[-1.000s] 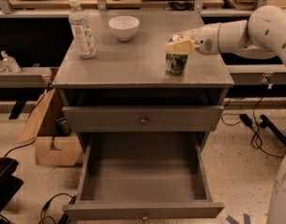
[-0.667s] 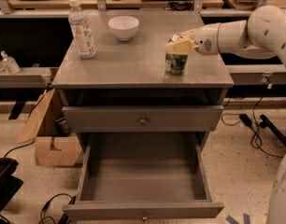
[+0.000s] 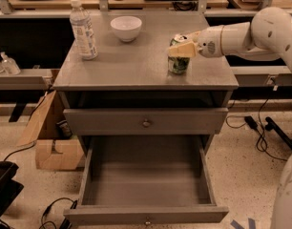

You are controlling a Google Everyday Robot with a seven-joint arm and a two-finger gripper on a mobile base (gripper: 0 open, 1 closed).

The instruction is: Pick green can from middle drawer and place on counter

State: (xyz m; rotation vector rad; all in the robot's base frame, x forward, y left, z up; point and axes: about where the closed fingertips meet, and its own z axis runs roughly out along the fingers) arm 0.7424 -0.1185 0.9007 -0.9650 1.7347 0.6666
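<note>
Gripper opened at green can, counter

gripper: at the green can on the counter, now a little lower against the can than one second ago.
green can: more of its silver top shows above the gripper.
arm: seems slightly lower too.

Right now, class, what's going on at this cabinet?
The robot's arm reaches over the counter, its gripper at the top of the green can, which stands upright on it. The open drawer below is empty. A bottle and bowl also stand on the counter.
</note>
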